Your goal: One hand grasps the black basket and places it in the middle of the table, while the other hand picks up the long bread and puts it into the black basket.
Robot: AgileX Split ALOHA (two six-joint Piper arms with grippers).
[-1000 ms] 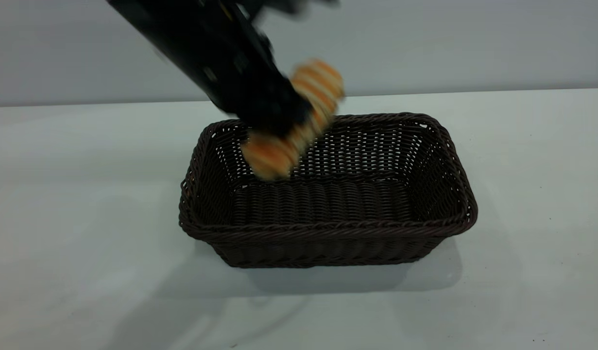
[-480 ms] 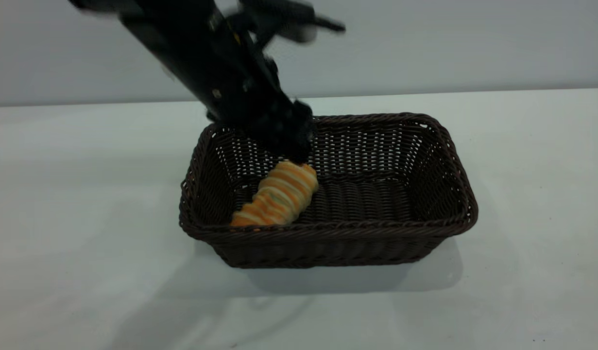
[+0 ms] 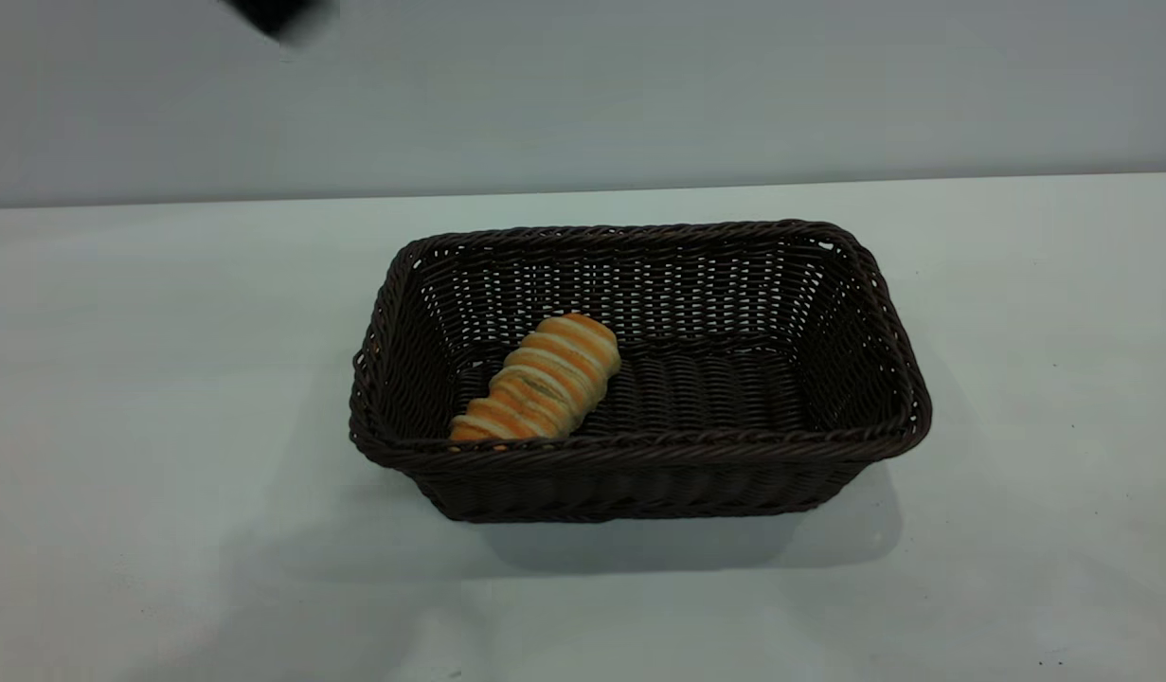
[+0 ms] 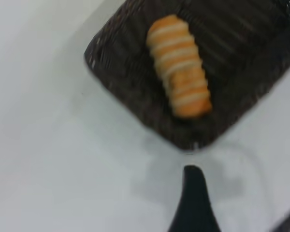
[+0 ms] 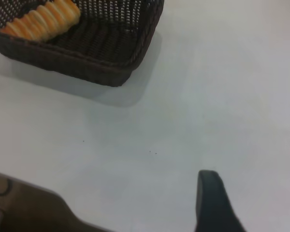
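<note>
The black basket (image 3: 639, 448) stands in the middle of the table (image 3: 147, 379). The long bread (image 3: 540, 379) lies on the basket floor in its left part, slanted, one end against the front wall. In the left wrist view the bread (image 4: 179, 65) lies in the basket (image 4: 125, 82), and my left gripper (image 4: 241, 205) is open and empty, above the table outside the basket's corner. Only a blurred piece of the left arm (image 3: 279, 14) shows at the top left. My right gripper (image 5: 253, 205) is open and empty over bare table, away from the basket (image 5: 101, 65) and the bread (image 5: 41, 21).
A dark flat shape (image 5: 19, 208) lies at the corner of the right wrist view. The basket casts a shadow on the table in front of it (image 3: 687, 549). A plain grey wall (image 3: 734, 85) runs behind the table.
The left gripper let the bread go into the basket, then rose up and left, almost out of the exterior view. The bread now lies still.
</note>
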